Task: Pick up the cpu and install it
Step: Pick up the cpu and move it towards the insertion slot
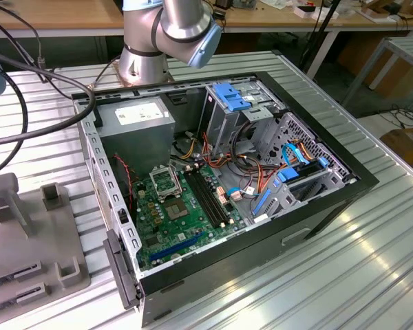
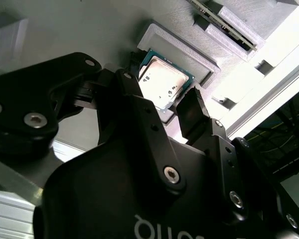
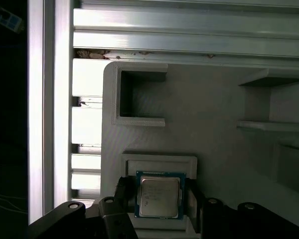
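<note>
cpu seated in pocket of grey holder | gripper straddles it; clamped or slack: cannot tell | pick judged not done | motherboard socket bare, install outstanding

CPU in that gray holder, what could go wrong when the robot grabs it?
1. The CPU sits in a snug recess of the gray holder, with the gripper right at it. An off-centre grip might tilt it or jam it against the rim.
2. The socket lies deep in the computer case near loose wires. The arm could snag them, or a tilted chip might land crooked.
</note>
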